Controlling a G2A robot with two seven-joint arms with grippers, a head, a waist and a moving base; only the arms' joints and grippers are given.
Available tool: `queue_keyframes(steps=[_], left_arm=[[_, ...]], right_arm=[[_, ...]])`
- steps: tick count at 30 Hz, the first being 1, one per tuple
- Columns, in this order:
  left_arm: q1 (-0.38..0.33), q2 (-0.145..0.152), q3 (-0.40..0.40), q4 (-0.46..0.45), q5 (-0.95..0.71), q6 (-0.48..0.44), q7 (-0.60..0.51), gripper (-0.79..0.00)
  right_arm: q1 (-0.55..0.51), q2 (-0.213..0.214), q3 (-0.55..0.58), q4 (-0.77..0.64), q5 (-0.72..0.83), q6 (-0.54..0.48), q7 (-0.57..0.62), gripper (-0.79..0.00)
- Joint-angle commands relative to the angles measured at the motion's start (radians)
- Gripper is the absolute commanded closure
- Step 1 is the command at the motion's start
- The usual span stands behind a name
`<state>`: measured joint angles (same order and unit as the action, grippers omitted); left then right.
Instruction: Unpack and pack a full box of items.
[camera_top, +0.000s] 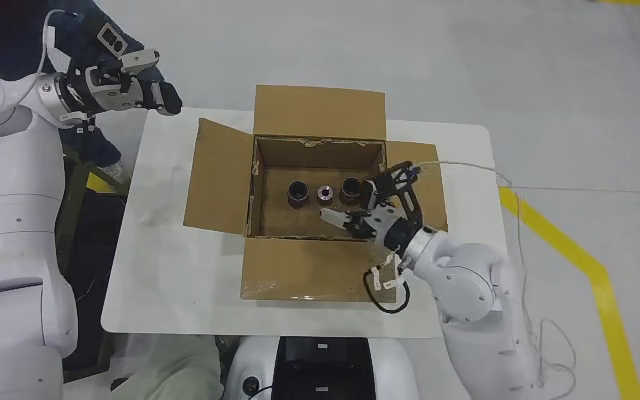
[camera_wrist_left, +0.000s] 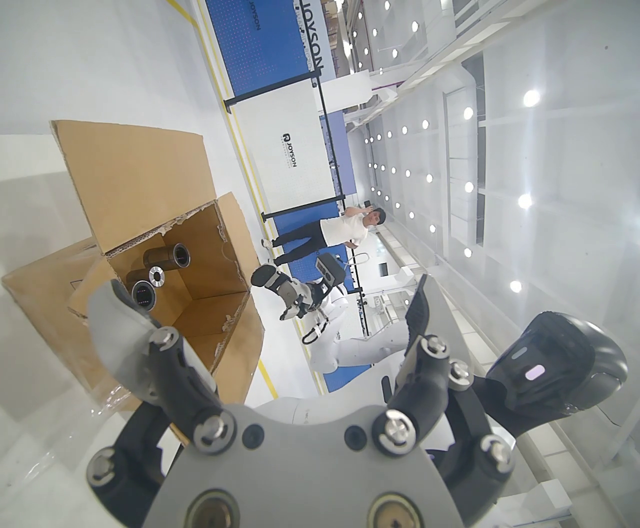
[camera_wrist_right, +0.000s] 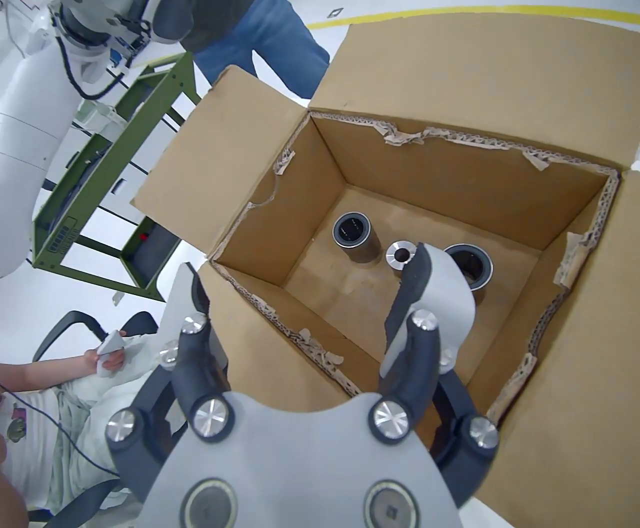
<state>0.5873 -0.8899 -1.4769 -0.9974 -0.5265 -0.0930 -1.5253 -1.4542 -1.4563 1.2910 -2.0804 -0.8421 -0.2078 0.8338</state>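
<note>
**Reaching into the box for the right-hand cylinder**

At the far left corner of the tabletop (camera_top: 170, 270), the left gripper (camera_wrist_left: 265, 300) is spread wide with nothing in it, well apart from the box (camera_top: 320, 112). It is best kept there so that the opening stays free.

The box stands in the middle of the tabletop with all four flaps folded out. On its floor three metal pieces stand upright in a row running left to right. They are a dark cylinder (camera_top: 299, 192) on the left, a small silver ring-topped piece (camera_top: 325, 194) just beside it, and a second dark cylinder (camera_top: 351, 187) on the right.

The right gripper (camera_wrist_right: 307, 265) hovers over the right, near part of the opening, released and empty. One finger already overlaps the right cylinder in the right wrist view.

The step looks like the start of unpacking, and the right cylinder seems the natural first pick.

- Turn the wrist so the fingers close near-to-far across the cylinder, since closing along the row would knock the small piece.
- Come straight down, clear of the torn near rim and the right wall.
- Grip well below the top edge, because smooth metal probably slips and may be heavy.
- Lift vertically until the piece clears the flaps, then carry it to bare tabletop on the right.
</note>
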Motion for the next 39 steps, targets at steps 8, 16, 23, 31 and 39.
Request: queue_keyframes(steps=[8,16,23,31,39], left_arm=[[0.000,0.000,0.000,0.000,0.000,0.000,0.000,-0.785],[0.000,0.000,0.000,0.000,0.000,0.000,0.000,-0.785],[0.000,0.000,0.000,0.000,0.000,0.000,0.000,-0.785],[0.000,0.000,0.000,0.000,0.000,0.000,0.000,-0.785],[0.000,0.000,0.000,0.000,0.000,0.000,0.000,-0.785]], right_arm=[[-0.014,0.018,0.058,-0.009,0.119,-0.029,-0.001,-0.785],[-0.012,0.022,0.067,-0.010,0.136,-0.028,-0.006,-0.785],[-0.012,0.022,0.067,-0.010,0.136,-0.028,-0.006,-0.785],[-0.012,0.022,0.067,-0.010,0.136,-0.028,-0.006,-0.785],[-0.037,0.035,0.161,0.020,0.475,-0.045,0.021,-0.785]])
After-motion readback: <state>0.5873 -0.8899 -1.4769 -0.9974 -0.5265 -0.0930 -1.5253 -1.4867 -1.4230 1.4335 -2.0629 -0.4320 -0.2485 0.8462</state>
